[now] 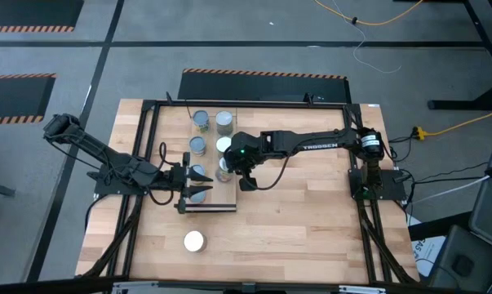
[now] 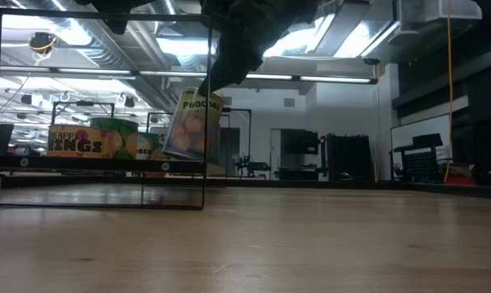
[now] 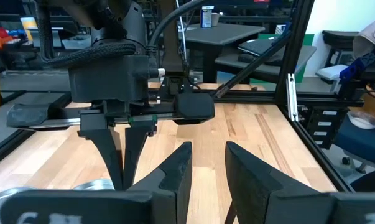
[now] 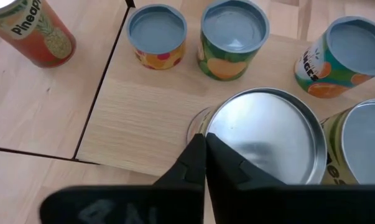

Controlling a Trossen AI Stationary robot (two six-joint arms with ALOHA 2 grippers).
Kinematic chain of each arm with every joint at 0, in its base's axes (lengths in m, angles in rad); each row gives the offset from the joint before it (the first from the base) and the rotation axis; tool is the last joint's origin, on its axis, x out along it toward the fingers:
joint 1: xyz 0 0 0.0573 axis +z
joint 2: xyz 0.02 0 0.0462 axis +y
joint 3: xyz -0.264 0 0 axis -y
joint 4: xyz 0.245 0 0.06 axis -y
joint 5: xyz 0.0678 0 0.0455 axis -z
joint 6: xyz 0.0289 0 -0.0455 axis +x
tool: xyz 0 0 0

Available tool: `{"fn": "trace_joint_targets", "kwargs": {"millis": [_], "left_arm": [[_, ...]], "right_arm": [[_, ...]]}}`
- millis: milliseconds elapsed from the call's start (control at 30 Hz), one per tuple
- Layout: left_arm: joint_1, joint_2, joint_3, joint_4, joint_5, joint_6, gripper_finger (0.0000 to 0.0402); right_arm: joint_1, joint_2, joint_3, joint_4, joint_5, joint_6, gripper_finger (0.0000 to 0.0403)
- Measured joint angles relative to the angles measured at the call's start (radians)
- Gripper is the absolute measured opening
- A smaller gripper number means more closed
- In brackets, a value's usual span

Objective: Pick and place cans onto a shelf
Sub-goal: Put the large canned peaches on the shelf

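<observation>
The shelf (image 1: 230, 189) is a light-wood plank with a dark near end, left of the table's centre. Several cans with grey tops stand upright on it (image 1: 201, 120) (image 4: 156, 28) (image 4: 234, 28). My right gripper (image 4: 203, 152) reaches in from the right and is shut on a silver-topped peaches can (image 2: 193, 122) over the shelf's middle. My left gripper (image 3: 207, 171) hovers open above the shelf's near end with nothing between its fingers. A pineapple can with a white top (image 1: 194, 241) stands on the table beyond the shelf's near end. My right gripper pinches the peaches can's top rim (image 4: 207, 126) between its two shut fingers, on the side nearest the wrist. The fingers slant down from the table's right side. The can hangs tilted below them (image 2: 188, 134); whether its bottom edge touches the shelf cannot be told.
Two more cans (image 4: 355, 46) (image 4: 370, 143) stand close beside the held one. A black frame (image 1: 152, 147) runs around the tabletop. Bare wood lies to the right of the shelf (image 1: 303, 204). A person's sleeve shows beyond the table (image 3: 367, 50).
</observation>
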State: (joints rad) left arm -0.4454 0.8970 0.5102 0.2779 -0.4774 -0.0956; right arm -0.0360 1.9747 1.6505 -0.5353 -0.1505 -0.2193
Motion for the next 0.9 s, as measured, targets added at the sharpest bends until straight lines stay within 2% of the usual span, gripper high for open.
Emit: {"fn": "trace_joint_targets", "kwargs": {"millis": [233, 700, 900], "left_arm": [[0.000, 0.000, 0.000, 0.000, 0.000, -0.001, 0.0089], [0.000, 0.000, 0.000, 0.000, 0.000, -0.003, 0.0089], [0.000, 0.000, 0.000, 0.000, 0.000, -0.003, 0.0089]], "right_arm": [[0.000, 0.002, 0.000, 0.003, 0.000, 0.001, 0.0035], [0.000, 0.001, 0.000, 0.006, 0.000, 0.001, 0.0039], [0.000, -0.037, -0.001, -0.008, 0.000, -0.001, 0.0039]]}}
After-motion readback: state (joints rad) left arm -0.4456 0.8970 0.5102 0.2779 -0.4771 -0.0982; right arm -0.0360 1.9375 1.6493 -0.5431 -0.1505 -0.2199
